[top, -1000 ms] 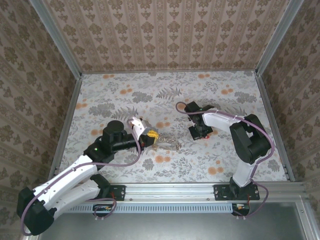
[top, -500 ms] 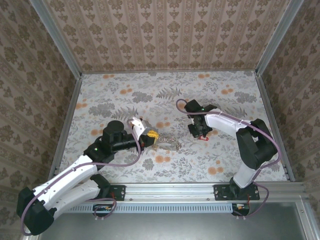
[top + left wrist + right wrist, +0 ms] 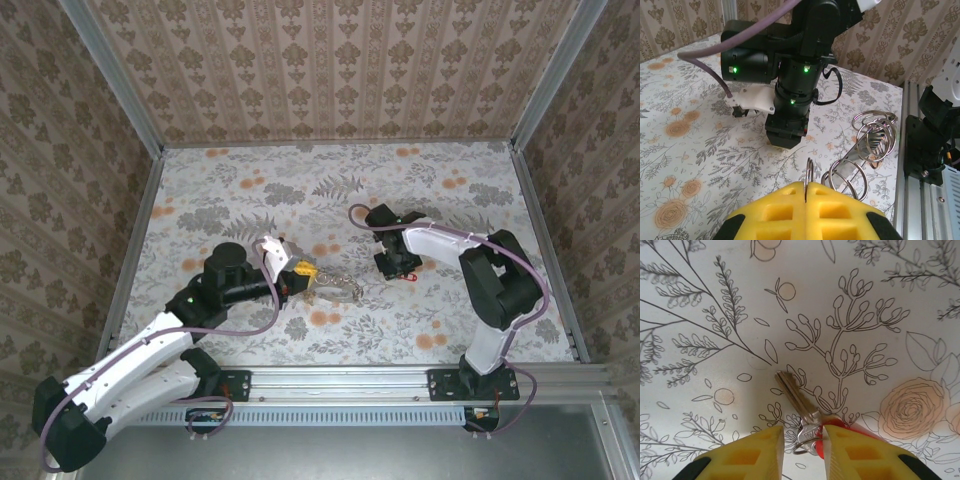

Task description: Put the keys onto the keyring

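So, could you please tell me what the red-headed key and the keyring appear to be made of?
The key: bare silvery metal blade with a soft sheen; its head looks glossy red, probably a plastic cover. The keyring: thin coiled wire loops, seemingly polished steel, given the bright mirror-like highlights.

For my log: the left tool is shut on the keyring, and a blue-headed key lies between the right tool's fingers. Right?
No: the key has a red head, not blue, as the right wrist view shows. The left tool is shut on the keyring, and the key lies between the fingers of the right tool.
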Motion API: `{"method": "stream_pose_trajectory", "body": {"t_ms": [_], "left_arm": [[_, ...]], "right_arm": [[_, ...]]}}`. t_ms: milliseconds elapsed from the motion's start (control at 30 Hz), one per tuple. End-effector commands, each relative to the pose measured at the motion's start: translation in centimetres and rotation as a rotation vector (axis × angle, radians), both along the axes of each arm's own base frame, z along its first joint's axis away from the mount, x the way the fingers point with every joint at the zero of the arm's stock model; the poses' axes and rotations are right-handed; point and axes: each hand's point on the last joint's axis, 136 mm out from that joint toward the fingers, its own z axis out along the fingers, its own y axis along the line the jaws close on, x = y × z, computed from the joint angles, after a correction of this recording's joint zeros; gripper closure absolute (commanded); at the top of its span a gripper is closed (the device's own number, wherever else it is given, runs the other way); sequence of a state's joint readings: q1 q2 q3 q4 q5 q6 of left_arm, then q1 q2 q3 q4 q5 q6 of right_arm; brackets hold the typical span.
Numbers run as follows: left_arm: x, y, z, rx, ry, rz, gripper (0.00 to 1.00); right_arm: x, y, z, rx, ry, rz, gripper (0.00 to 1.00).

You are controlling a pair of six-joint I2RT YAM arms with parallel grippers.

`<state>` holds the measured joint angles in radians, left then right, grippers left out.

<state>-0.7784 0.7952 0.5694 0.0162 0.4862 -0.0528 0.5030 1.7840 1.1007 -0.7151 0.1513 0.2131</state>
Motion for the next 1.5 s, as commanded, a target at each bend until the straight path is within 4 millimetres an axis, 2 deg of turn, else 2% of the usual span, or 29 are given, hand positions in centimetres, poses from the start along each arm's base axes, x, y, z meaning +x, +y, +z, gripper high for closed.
{"method": "stream_pose_trajectory", "body": {"t_ms": [0, 433, 567, 667, 1133, 1467], "left_arm": [[-0.2, 0.0, 1.7, -0.054, -0.049, -0.002, 1.00], [-0.5, 0.0, 2.0, -0.065, -0.057, -0.010, 1.00], [-0.6, 0.0, 2.0, -0.064, -0.057, -0.012, 1.00], [-0.8, 0.0, 2.0, -0.063, -0.062, -0.015, 1.00], [-1.3, 0.0, 2.4, -0.066, -0.079, -0.023, 1.00], [-1.3, 0.2, 2.5, -0.061, -0.086, -0.015, 1.00]], "right_arm": [[0.0, -0.2, -0.1, -0.052, 0.014, 0.007, 0.72], [-0.4, -0.6, 0.4, -0.139, 0.013, 0.036, 0.77], [-0.5, -0.6, 0.8, -0.142, 0.007, 0.039, 0.84], [-0.8, -0.8, 0.8, -0.144, 0.010, 0.038, 0.85], [-1.4, -1.3, 0.5, -0.160, 0.028, 0.040, 0.85], [-1.4, -1.5, 0.4, -0.168, 0.030, 0.052, 0.89]]}}
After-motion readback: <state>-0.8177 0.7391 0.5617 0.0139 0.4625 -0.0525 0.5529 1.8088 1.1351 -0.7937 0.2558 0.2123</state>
